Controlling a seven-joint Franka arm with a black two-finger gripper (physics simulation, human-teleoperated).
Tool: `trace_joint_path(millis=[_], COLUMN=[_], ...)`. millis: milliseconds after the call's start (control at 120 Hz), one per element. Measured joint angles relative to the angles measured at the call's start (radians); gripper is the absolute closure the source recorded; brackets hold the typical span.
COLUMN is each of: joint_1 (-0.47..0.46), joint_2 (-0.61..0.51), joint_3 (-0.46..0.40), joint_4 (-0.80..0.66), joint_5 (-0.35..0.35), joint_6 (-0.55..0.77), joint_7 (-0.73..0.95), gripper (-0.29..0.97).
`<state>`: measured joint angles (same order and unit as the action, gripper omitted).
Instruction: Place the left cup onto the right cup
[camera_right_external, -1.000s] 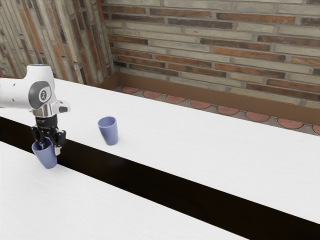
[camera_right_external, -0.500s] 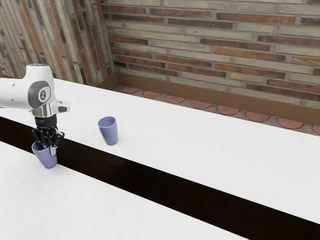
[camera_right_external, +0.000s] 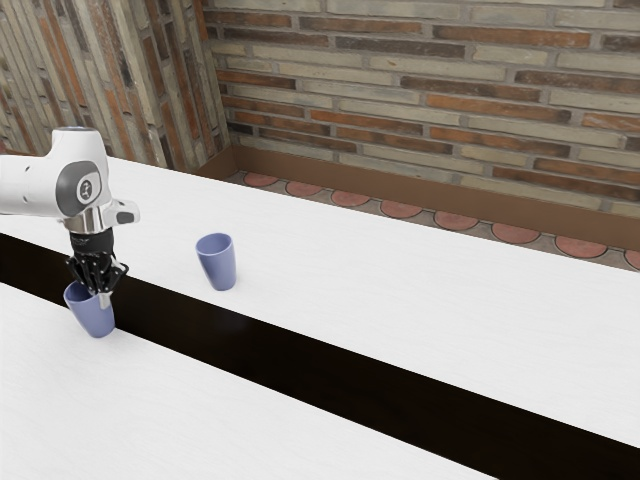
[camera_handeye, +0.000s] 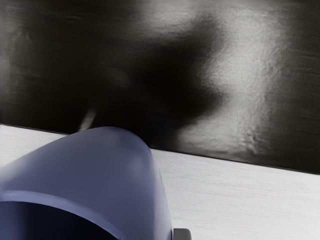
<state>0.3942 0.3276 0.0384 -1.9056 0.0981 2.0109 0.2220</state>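
Two blue-violet cups stand apart on the table. The left cup (camera_right_external: 91, 310) is at the exterior view's left, at the edge of the white front strip, and my gripper (camera_right_external: 97, 287) comes down from above, shut on its rim. In the wrist view this cup (camera_handeye: 95, 185) bulges large and blurred just under my hand. The right cup (camera_right_external: 217, 261) stands upright and free on the white far half of the table, to the exterior view's right of my gripper and a little farther back.
A wide black band (camera_right_external: 330, 375) runs diagonally across the white table (camera_right_external: 420, 290) between the two white parts. Brick walls (camera_right_external: 420, 90) close the back and the exterior view's left. A tiled floor strip lies beyond the table's far edge.
My fingers have closed from a wide stance onto the left cup's rim. The cup has not lifted. The right cup has stayed put.
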Motion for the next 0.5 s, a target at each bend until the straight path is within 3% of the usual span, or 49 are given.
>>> trace_joint_path(millis=[500], joint_1=[-0.058], joint_2=[-0.096], joint_3=[-0.003], joint_4=[-0.001], joint_5=[0.006], joint_6=[-0.015], joint_7=[-0.009], gripper=[0.78])
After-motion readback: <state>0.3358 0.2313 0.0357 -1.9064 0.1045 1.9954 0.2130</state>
